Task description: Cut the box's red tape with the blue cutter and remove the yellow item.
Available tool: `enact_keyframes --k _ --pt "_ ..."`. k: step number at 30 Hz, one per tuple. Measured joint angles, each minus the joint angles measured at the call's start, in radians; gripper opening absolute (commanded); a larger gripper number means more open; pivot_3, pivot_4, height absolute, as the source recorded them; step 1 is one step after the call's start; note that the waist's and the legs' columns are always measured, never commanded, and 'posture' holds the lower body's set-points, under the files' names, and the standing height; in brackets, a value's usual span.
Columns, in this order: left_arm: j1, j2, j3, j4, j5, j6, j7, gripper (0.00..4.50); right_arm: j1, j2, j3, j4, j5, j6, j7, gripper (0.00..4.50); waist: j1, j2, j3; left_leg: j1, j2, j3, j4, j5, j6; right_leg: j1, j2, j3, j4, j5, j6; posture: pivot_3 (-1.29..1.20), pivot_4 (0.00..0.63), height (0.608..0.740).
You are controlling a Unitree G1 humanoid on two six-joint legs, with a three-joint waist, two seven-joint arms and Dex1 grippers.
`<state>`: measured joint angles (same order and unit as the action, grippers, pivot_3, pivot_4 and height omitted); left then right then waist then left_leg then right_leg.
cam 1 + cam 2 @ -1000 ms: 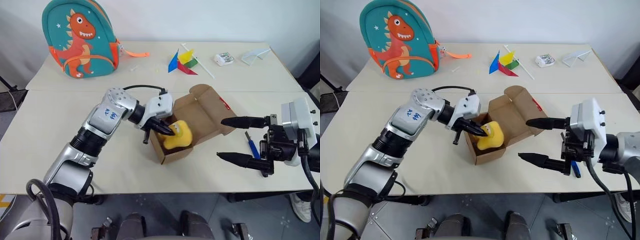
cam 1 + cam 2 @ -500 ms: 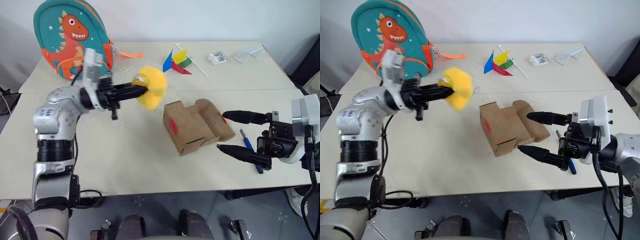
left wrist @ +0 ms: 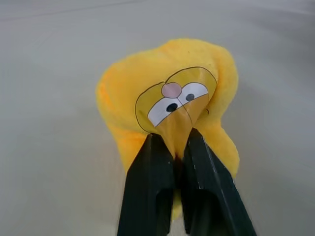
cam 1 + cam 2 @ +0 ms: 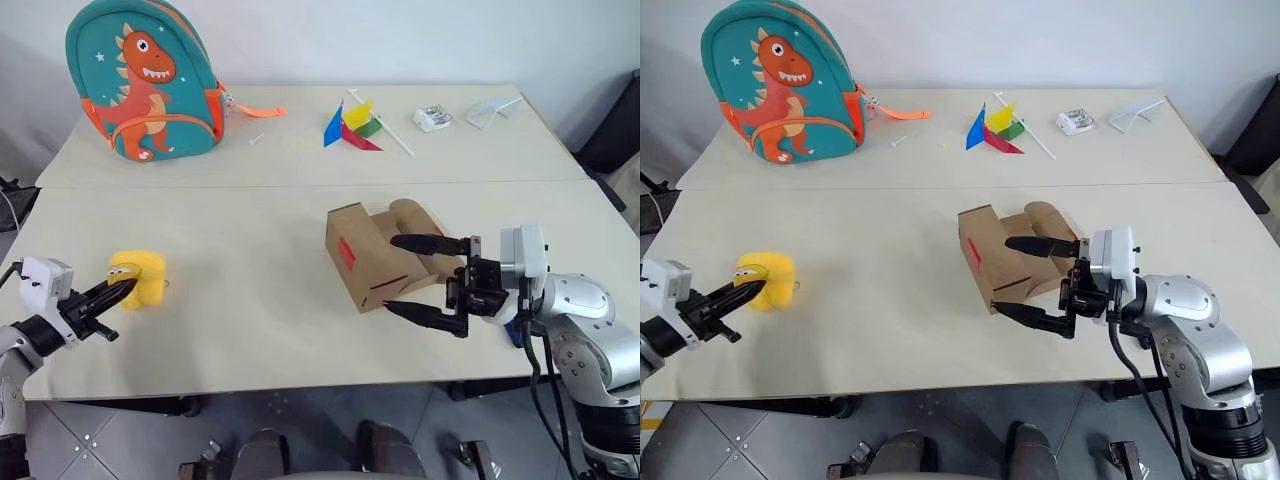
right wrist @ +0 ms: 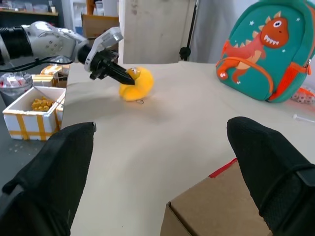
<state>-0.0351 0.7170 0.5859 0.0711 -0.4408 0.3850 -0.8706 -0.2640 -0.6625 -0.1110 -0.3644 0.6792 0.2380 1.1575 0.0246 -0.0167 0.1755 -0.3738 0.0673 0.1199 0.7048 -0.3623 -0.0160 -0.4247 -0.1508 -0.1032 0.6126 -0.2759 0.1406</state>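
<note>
Resting place of yellow item: the yellow item (image 4: 139, 279) lies on the table (image 4: 240, 260) near its left front edge, well apart from the box.
Left gripper: the left gripper (image 4: 118, 288) points at the toy with its two black fingers (image 3: 152, 182) nearly together, pinching a small printed face tag on the toy's near side; the plush body sits on the tabletop.
Right gripper: the right gripper (image 4: 402, 275) is level and points left, its fingers spread wide and empty, one above the other just beside the box's right end.
Box: the box (image 4: 372, 255) lies tipped on its side at mid-table, flaps curling toward the right.
Red tape: the red tape (image 4: 347, 251) shows as a small patch on the box's left-facing panel.
Blue cutter: the blue cutter (image 4: 516, 336) is mostly hidden behind the right wrist; just a blue sliver shows.
Far edge: a dinosaur backpack (image 4: 143, 77) stands at the back left; a pinwheel (image 4: 352, 123) lies at the back centre.
</note>
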Motion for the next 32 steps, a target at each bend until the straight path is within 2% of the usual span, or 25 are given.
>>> enact_keyframes --k 6,12,18,19,22,23,26,27,32 --pt "0.0 0.025 0.001 -0.015 -0.022 -0.001 -0.001 3.24 0.08 -0.03 -0.037 0.024 -0.01 -0.033 0.047 4.5 -0.004 0.0 0.0 0.002 0.0 0.002 -0.003 0.0 0.0 0.0 0.0 0.0 0.0 0.0 -0.001 0.0 0.15 0.74" --pt "0.045 0.127 0.113 0.032 -0.11 -0.01 -0.149 3.24 0.128 -0.041 -0.104 0.026 0.005 -0.042 0.057 4.5 -0.023 0.0 0.0 0.004 0.001 0.005 -0.005 0.0 -0.001 -0.001 0.0 0.0 -0.001 0.0 -0.001 0.0 0.15 0.74" --pt "0.123 0.158 0.15 0.089 -0.132 -0.039 -0.25 3.24 0.144 -0.041 -0.136 0.035 0.022 -0.048 0.066 4.5 -0.027 0.001 0.0 0.004 0.001 0.005 -0.006 -0.001 -0.001 -0.001 0.0 0.0 -0.001 -0.001 -0.002 0.0 0.15 0.74" --pt "0.149 0.159 0.154 0.087 -0.129 -0.058 -0.26 3.24 0.164 -0.041 -0.136 0.035 0.023 -0.056 0.072 4.5 -0.028 0.001 0.0 0.005 0.001 0.005 -0.006 -0.001 -0.002 -0.001 0.0 0.0 -0.001 -0.001 -0.002 0.0 0.15 0.74" --pt "0.219 0.151 0.158 0.063 -0.108 -0.121 -0.271 3.72 0.187 -0.037 -0.136 0.046 0.021 -0.081 0.09 4.5 -0.027 0.001 0.0 0.004 0.001 0.006 -0.006 -0.002 -0.002 -0.002 0.0 -0.001 -0.001 -0.001 -0.002 0.0 0.15 0.74" --pt "0.25 0.143 0.161 0.049 -0.1 -0.15 -0.28 3.72 0.193 -0.036 -0.137 0.047 0.02 -0.091 0.096 4.5 -0.027 0.001 0.0 0.004 0.001 0.007 -0.006 -0.002 -0.002 -0.002 0.0 -0.001 -0.001 -0.001 -0.002 0.0 0.15 0.74" --pt "0.48 0.059 0.206 -0.015 -0.051 -0.326 -0.354 3.72 0.283 -0.046 -0.141 0.037 0.006 -0.143 0.152 4.5 -0.036 0.001 0.0 0.007 0.004 0.012 -0.006 -0.007 -0.002 -0.003 0.0 -0.002 -0.002 -0.001 -0.002 0.0 0.15 0.74" --pt "0.515 0.042 0.214 -0.008 -0.037 -0.359 -0.366 3.72 0.311 -0.047 -0.141 0.038 -0.001 -0.152 0.166 4.5 -0.035 0.001 0.0 0.007 0.004 0.013 -0.006 -0.008 -0.002 -0.003 0.0 -0.003 -0.002 -0.001 -0.002 0.0 0.15 0.74" --pt "0.507 0.047 0.239 -0.028 -0.028 -0.393 -0.304 3.72 0.29 -0.047 -0.141 0.045 -0.014 -0.189 0.175 4.5 -0.016 0.0 0.0 0.009 0.005 0.012 -0.003 -0.007 0.0 0.0 0.0 -0.003 -0.003 0.001 -0.007 0.0 0.15 0.74"
